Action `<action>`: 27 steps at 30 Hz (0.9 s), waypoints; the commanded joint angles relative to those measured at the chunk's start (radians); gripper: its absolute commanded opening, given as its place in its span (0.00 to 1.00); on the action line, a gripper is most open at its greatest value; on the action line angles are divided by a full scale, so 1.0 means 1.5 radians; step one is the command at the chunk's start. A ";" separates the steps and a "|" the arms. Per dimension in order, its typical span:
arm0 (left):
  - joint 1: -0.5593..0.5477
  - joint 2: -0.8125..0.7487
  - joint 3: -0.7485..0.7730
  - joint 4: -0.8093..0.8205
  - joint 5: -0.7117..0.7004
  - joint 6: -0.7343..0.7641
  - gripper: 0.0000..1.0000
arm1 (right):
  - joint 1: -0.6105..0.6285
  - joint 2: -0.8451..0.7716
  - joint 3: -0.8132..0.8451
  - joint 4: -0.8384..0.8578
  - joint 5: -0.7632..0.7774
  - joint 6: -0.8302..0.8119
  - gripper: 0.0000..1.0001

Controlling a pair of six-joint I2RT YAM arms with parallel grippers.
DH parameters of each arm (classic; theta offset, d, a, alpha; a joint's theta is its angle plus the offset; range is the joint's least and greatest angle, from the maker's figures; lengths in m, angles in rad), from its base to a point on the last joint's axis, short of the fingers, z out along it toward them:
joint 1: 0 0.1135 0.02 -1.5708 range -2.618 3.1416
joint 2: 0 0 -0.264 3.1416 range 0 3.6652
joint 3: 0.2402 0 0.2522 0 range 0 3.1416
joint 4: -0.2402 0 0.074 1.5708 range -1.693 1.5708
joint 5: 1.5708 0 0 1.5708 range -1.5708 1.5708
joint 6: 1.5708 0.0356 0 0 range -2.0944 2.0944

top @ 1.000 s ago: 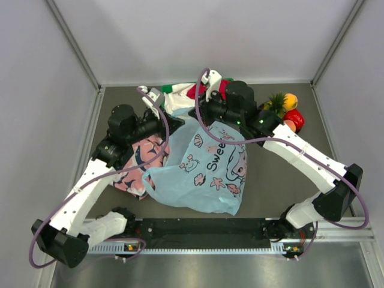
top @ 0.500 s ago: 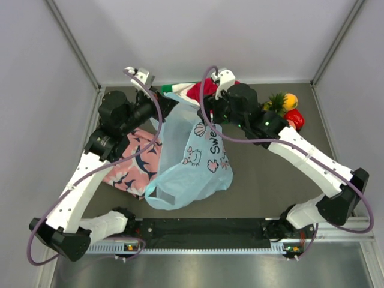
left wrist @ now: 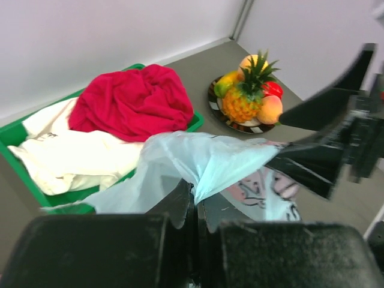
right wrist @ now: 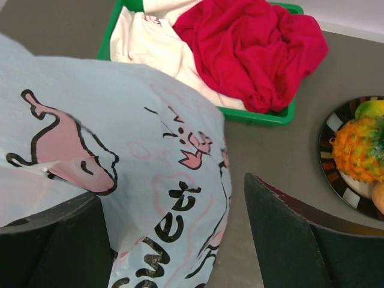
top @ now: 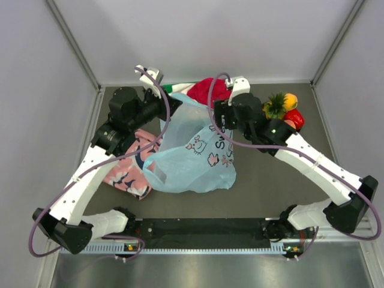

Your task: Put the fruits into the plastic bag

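The plastic bag (top: 192,156) is seen in the middle of the top view, raised at its upper edge and spread down over the dark table (top: 270,174). A fold of its rim is pinched in the left gripper (left wrist: 195,201), whose jaws are pressed together on the film at the bottom centre of the left wrist view. The right gripper (right wrist: 171,192) is held wide apart. The printed side of the bag is draped between its fingers (right wrist: 282,234) and over the one at the lower left of that view, and nothing is clamped. The fruits are found outside the bag, on a dark patterned plate (left wrist: 237,127) at the upper right of the top view: the pineapple (left wrist: 243,102), the peach (left wrist: 270,110), the red fruit (left wrist: 274,89) and the mango (top: 290,101). A green tray (left wrist: 197,122) holding a red cloth (left wrist: 135,99) and a white cloth (left wrist: 78,156) is set behind the bag. A pink shark-print cloth (top: 126,174) is laid at the left of the top view.
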 commanded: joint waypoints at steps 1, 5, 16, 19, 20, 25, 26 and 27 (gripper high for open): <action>0.000 -0.030 0.021 0.031 -0.060 0.033 0.00 | -0.004 -0.083 -0.032 0.000 -0.017 0.002 0.78; -0.003 -0.020 0.003 0.036 -0.040 0.030 0.00 | -0.004 -0.127 -0.044 -0.019 -0.059 0.021 0.78; -0.005 0.001 -0.049 0.066 -0.017 -0.004 0.00 | 0.079 -0.249 -0.197 0.122 -0.169 0.119 0.79; -0.005 -0.002 -0.061 0.063 -0.041 -0.010 0.00 | 0.136 -0.230 -0.202 0.082 -0.054 0.143 0.81; -0.006 -0.002 -0.062 0.063 -0.047 -0.010 0.00 | 0.146 -0.214 -0.197 0.072 -0.035 0.149 0.83; -0.008 0.006 -0.063 0.058 -0.047 -0.012 0.00 | 0.221 -0.163 -0.169 -0.037 0.156 0.167 0.84; -0.008 0.009 -0.063 0.056 -0.051 -0.011 0.00 | 0.232 -0.148 -0.156 -0.062 0.185 0.178 0.84; -0.009 0.010 -0.063 0.050 -0.058 -0.009 0.00 | 0.238 -0.144 -0.150 -0.086 0.209 0.186 0.85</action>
